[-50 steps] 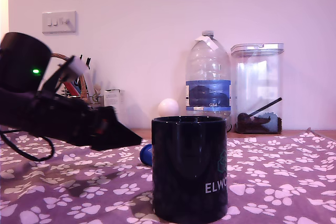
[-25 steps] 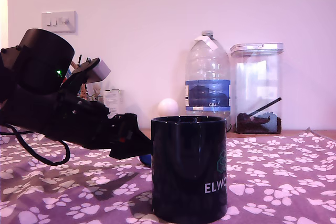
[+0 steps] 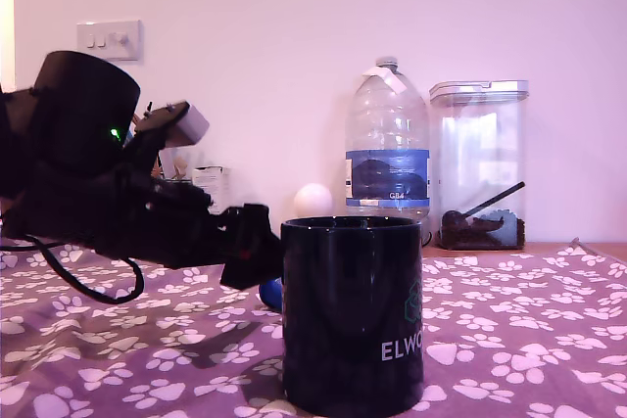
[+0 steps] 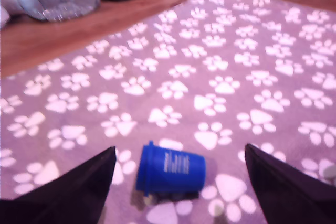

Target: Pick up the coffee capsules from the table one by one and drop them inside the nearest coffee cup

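Observation:
A bright-blue coffee capsule lies on its side on the table's purple paw-print cloth. My gripper is open, its two black fingers wide apart on either side of the capsule and touching nothing. In the exterior view the black arm reaches in from the left, and the gripper tip ends just behind the black coffee cup lettered "ELWO". Only a sliver of the capsule shows beside the cup there.
At the back stand a clear plastic bottle, a lidded clear container and a white ball. A holder with utensils is at the back, on the exterior view's left. The cloth ends at bare wood near the bottle.
The arm has swung further toward the exterior view's right and come in over the capsule, its tip now reaching the cup's edge. The capsule and cup have stayed put.

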### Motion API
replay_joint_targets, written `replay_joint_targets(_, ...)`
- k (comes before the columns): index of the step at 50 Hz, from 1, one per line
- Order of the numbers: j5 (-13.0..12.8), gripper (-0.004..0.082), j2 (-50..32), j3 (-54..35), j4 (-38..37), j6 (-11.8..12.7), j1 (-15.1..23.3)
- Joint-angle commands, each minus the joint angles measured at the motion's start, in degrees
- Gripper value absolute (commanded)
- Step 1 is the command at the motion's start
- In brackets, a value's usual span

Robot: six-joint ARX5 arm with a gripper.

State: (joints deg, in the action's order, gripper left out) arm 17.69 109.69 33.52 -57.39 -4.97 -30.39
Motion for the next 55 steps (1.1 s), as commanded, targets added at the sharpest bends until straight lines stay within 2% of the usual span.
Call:
replay_joint_targets(1, -0.2, 0.0712, 1.3, 0.0, -0.4, -1.1, -0.2)
replay_joint_targets(19, -0.2, 0.0712, 4.5, 3.4, 2.6, -1.5, -0.2)
replay_joint_targets(27, -0.3, 0.0711, 5.1, 5.4, 6.6, -2.2, -0.2)
replay_joint_targets(48, -0.2, 0.0709, 5.1, 9.9, 15.5, -2.1, -0.2)
replay_joint_targets(55, -0.2, 0.066, 5.1, 10.6, 17.5, -2.1, -0.4)
